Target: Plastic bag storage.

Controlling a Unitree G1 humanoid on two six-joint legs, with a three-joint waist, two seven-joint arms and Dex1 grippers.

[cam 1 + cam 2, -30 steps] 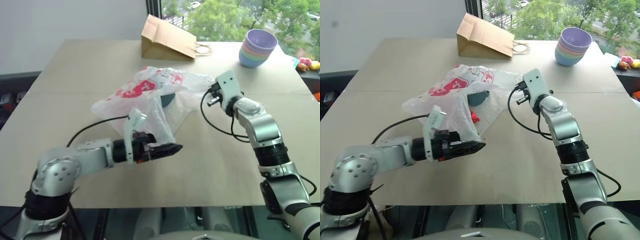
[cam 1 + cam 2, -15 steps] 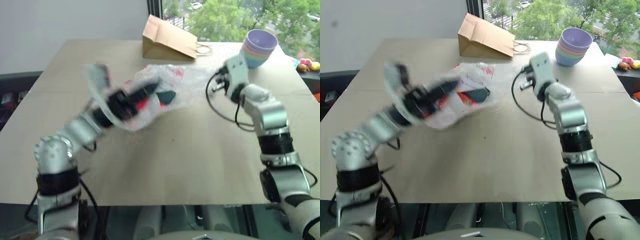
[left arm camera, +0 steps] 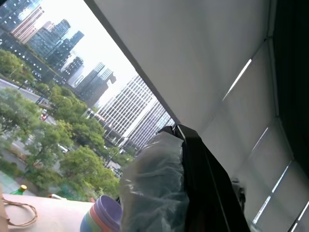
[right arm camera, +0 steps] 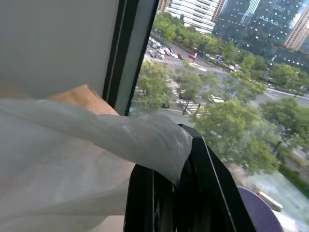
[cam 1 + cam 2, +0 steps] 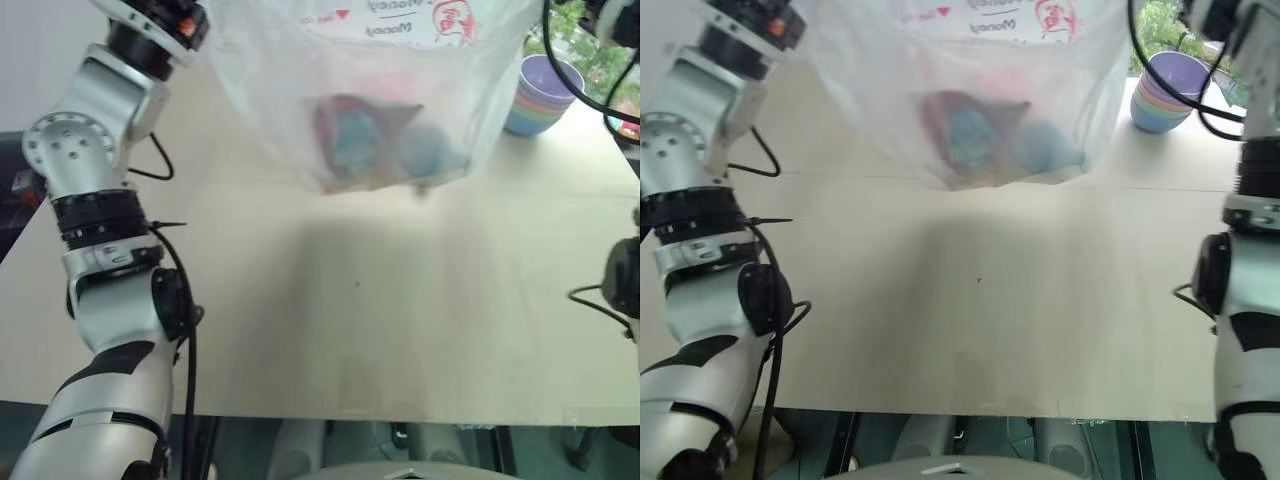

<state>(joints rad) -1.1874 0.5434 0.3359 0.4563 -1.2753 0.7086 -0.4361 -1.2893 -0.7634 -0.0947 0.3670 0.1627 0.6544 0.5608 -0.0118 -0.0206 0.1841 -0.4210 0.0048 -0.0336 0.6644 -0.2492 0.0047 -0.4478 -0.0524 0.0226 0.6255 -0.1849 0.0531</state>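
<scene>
The plastic bag (image 5: 360, 90), thin translucent white with red print, hangs stretched between my two raised arms above the table (image 5: 350, 320). A red packet (image 5: 340, 125) and a bluish round thing (image 5: 430, 150) sag in its bottom. In the left wrist view my left gripper (image 3: 179, 133) is shut on a bunched fold of the plastic bag (image 3: 154, 188). The right wrist view has my right gripper (image 4: 181, 159) shut on the bag's film (image 4: 96, 140), which drapes over its fingers (image 4: 212, 183).
A stack of pastel bowls (image 5: 545, 95) stands at the table's far right, just beside the hanging bag. A brown paper bag (image 4: 82, 96) sits behind the film by the window. Bare tabletop lies beneath and in front of the bag.
My left gripper has closed on the bag's near edge. Both arms have swung up, and the bag with its contents has gone from lying on the table to hanging above it.
</scene>
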